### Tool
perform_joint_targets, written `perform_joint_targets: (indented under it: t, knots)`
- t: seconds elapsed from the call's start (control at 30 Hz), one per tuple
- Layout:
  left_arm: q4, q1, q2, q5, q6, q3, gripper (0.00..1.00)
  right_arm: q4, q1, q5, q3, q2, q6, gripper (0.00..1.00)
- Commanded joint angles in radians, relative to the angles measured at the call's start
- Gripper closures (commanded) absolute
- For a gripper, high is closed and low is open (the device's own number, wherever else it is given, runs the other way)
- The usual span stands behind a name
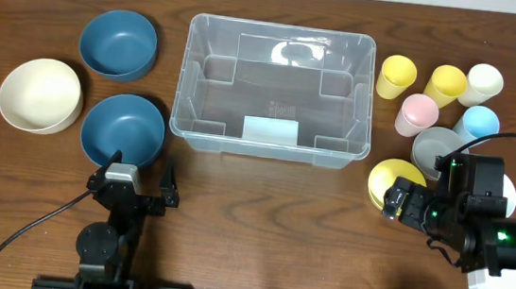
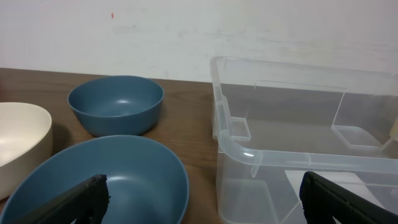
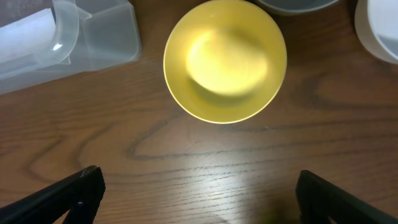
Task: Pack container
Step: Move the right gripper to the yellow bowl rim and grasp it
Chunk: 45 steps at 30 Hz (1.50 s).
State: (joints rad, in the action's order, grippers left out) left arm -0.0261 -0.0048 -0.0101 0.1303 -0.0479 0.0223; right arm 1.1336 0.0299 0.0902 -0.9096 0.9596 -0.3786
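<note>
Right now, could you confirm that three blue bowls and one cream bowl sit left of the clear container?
Not quite: only two, the far blue bowl and the near blue bowl, sit with the cream bowl left of the clear container, as the overhead view shows.

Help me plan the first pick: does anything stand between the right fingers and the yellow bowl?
Nothing visible does. Only bare wooden table lies between the open right fingers and the yellow bowl; the container sits off to its left.

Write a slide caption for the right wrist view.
Open right gripper facing a yellow bowl; clear container at upper left.
</note>
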Motion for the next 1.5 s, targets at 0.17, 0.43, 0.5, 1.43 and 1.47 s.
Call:
perform_joint_targets:
  t: [0.17, 0.43, 0.5, 1.43, 1.47]
  knots:
    - [-0.033, -0.003, 0.004, 0.011, 0.01, -0.018, 0.02, 0.031, -0.01, -0.2, 0.022, 0.029, -0.367, 0.01]
    - [-0.033, -0.003, 0.004, 0.011, 0.009, -0.018, 0.02, -0.143, -0.018, -0.202, 0.093, 0.136, -0.369, 0.05]
    - [-0.033, -0.003, 0.004, 0.011, 0.01, -0.018, 0.02, -0.181, -0.018, -0.214, 0.102, 0.177, -0.37, 0.06]
    - [-0.033, -0.003, 0.004, 0.011, 0.01, -0.018, 0.02, -0.366, -0.018, -0.264, 0.106, 0.628, -0.436, 0.86]
    - [-0.033, -0.003, 0.004, 0.011, 0.01, -0.018, 0.02, -0.362, -0.018, -0.262, 0.106, 0.628, -0.436, 0.89]
